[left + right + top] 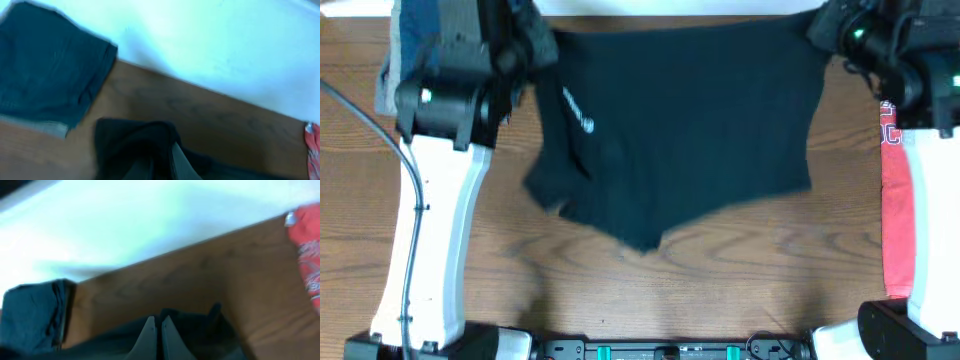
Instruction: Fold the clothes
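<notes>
Far left, back corner: folded blue denim stack point(412, 35) on the brown wooden table point(720, 290), partly under the left arm. Just right of it, the left gripper point(530, 50) is clenched on the back-left corner of the black soft-fabric shirt point(700, 130). The left wrist view shows dark cloth bunched around one grey finger point(179, 162).

Shirt held up in the air above the middle of the table, between the two arms. Back edge runs straight from gripper to gripper. Near edge uneven, dipping to a point left of centre. Small white round logo point(578, 112) on the shirt's left part, beside a fold.

Right gripper point(160, 330) at the back-right corner, fingers pressed together, black fabric pinched around them.

Far right: red printed T-shirt point(894, 200) along the table edge, partly beneath the right arm, apart from the black shirt.
</notes>
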Motion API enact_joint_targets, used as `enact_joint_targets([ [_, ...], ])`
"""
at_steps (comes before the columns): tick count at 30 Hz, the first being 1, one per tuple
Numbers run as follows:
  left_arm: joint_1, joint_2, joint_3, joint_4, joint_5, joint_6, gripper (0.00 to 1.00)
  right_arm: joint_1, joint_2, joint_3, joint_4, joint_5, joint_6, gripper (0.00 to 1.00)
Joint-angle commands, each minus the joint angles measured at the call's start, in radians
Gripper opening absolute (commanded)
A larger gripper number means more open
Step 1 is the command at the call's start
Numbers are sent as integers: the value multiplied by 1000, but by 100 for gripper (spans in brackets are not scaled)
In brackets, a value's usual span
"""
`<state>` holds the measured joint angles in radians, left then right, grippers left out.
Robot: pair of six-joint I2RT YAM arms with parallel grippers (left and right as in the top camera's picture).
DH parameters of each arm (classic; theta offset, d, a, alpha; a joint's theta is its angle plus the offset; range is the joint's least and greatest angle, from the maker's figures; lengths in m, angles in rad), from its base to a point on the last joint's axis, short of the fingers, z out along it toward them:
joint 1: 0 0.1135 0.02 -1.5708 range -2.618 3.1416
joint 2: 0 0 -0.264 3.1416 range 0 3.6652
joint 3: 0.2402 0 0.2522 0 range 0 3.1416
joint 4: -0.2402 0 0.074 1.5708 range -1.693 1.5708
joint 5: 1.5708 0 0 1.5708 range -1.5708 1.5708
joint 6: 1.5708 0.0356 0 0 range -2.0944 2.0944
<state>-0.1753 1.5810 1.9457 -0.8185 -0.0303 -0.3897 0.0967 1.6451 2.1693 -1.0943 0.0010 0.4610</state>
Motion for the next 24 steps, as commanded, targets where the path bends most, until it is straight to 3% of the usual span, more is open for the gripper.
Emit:
enact_joint_targets([
  [1, 15, -88, 220, 16, -34, 84, 6, -97, -61, 225, -57, 21, -72, 1],
  [3, 15, -103, 273, -1, -34, 90, 6, -146, -63, 309, -120, 10, -82, 1],
  [5, 15, -126, 282, -29, -34, 90, 13, -177, -63, 348, -167, -14, -113, 2],
  [11, 15, -100, 255, -267, -29, 67, 17, -183, -28, 289, -340, -24, -152, 1],
  [15, 15, -24, 148, -391, 32, 56, 6, -164, 9, 143, -395, -70, -151, 1],
  [20, 6, 79, -63, -435, 187, 58, 6, -109, 18, -125, -351, -80, -143, 1],
  [24, -28, 132, -231, -375, 292, 82, 6, -91, 18, -279, -293, -48, -111, 1],
])
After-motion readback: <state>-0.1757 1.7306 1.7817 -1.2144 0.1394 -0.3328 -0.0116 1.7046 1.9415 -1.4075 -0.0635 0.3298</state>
